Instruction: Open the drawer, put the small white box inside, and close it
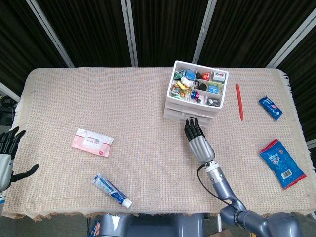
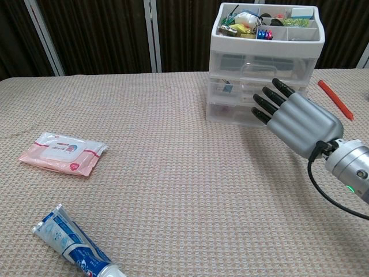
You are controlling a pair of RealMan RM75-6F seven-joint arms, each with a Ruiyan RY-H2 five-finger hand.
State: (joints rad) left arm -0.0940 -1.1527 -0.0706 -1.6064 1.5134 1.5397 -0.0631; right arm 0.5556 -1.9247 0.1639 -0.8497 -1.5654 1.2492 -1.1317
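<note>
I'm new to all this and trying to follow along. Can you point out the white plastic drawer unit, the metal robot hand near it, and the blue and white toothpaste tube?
White plastic drawer unit [image 2: 230, 60], chest view, middle drawer front.
Right hand [image 2: 297, 118], chest view, silver back.
Blue and white toothpaste tube [image 1: 111, 189], head view, tube body.

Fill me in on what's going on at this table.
The robot's right hand has its flat, extended fingers against the front of the clear drawer unit, low down. All the drawers look pushed in, so the closing step appears about done. Something small shows through a drawer front in the chest view, but I can't tell whether it is the white box. The left hand hangs open off the table's left edge, holding nothing.
</note>
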